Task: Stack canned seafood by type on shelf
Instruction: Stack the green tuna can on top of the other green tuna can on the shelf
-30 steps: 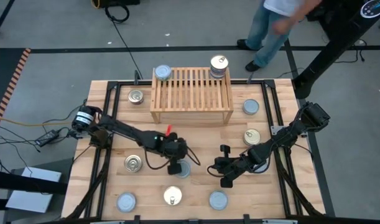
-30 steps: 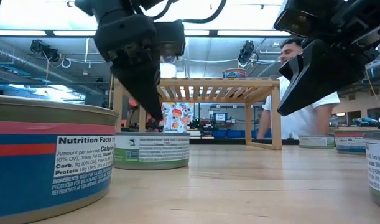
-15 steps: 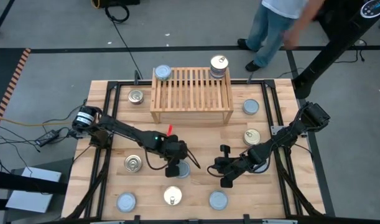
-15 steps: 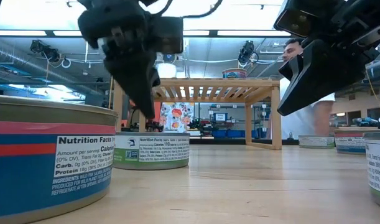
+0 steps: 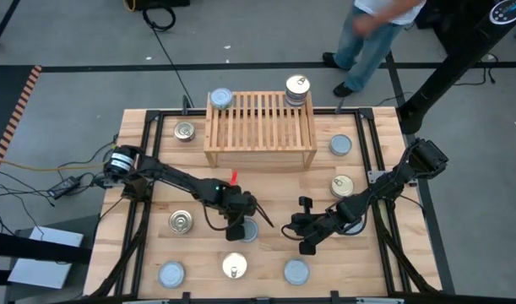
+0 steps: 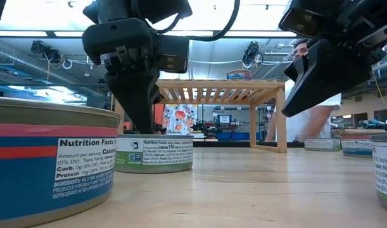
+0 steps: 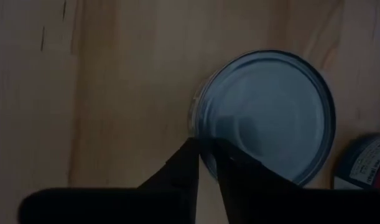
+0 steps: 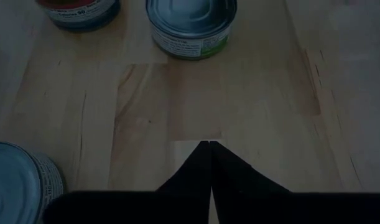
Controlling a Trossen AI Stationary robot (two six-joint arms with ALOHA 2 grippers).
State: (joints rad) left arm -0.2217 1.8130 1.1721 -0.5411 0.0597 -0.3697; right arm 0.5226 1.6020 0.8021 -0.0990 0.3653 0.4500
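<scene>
The left gripper (image 7: 205, 160), fingers pressed together and holding nothing, is poised over the rim of 1 silver-lidded tin (image 5: 247, 229) mid-table; unless opened, the tin could be knocked aside.

I see the plank tabletop (image 5: 156, 160) carrying the wooden shelf (image 5: 260, 128) at its far middle. Beside the shelf's left end sits a golden-lidded tin (image 5: 184, 130); off its right end, a silvery tin (image 5: 341, 144). Well in front of the shelf, more tins lie scattered, among them a green-labelled tin (image 6: 154, 152).
</scene>
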